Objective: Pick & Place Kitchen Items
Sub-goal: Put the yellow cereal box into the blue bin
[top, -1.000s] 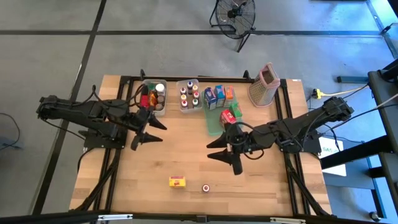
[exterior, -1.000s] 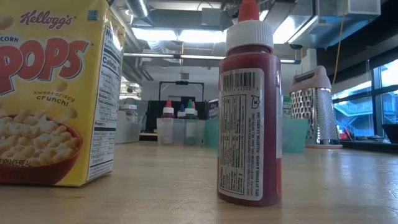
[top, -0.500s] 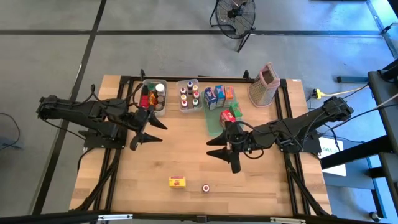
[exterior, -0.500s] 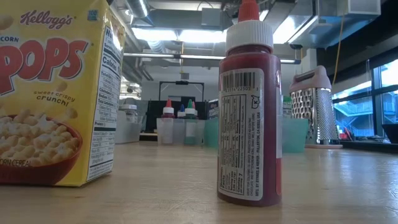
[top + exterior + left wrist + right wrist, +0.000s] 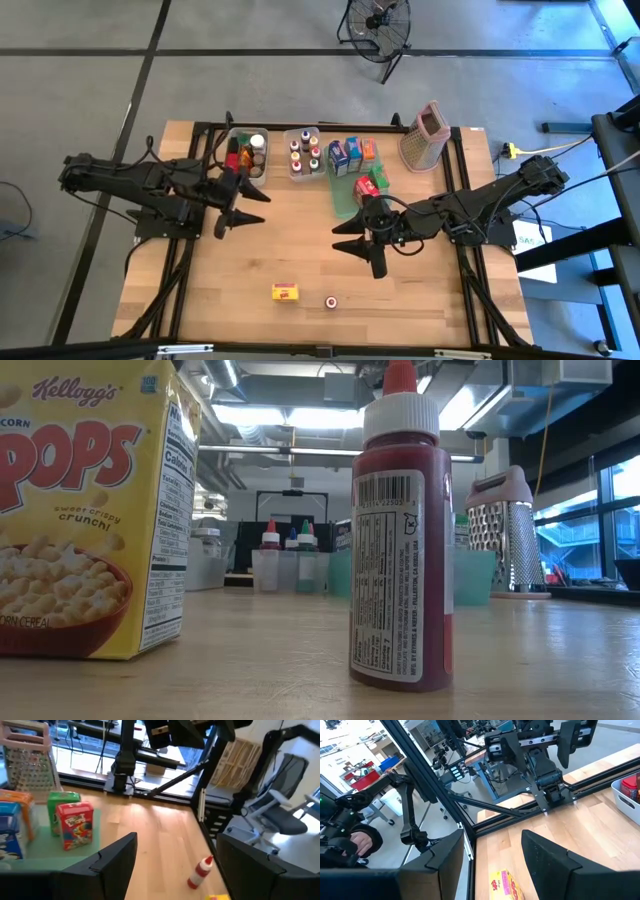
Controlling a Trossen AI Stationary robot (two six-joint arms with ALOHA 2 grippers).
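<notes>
A small yellow cereal carton [image 5: 285, 292] and a red squeeze bottle [image 5: 330, 301] stand on the wood near the table's near edge; the low view shows the carton [image 5: 90, 510] and the bottle [image 5: 400, 530] up close. My left gripper [image 5: 238, 212] hovers open beside the left bin, touching nothing. My right gripper [image 5: 358, 252] hangs open over mid-table, just near of the green tray [image 5: 343, 203], also touching nothing. The left wrist view shows my left gripper [image 5: 175, 845] open, with the bottle [image 5: 200, 872] beyond it. In the right wrist view the carton [image 5: 502, 885] lies below my open right gripper [image 5: 492, 847].
Two clear bins [image 5: 248, 155] [image 5: 303, 152], one with spice jars and one with small bottles, sit at the far edge. The green tray carries small cartons, among them a red one [image 5: 75, 825]. A pinkish box grater [image 5: 425, 135] stands at the far right. A person's hand [image 5: 360, 842] shows beyond the table.
My right gripper has not moved, staying open. The carton and bottle have not moved.
</notes>
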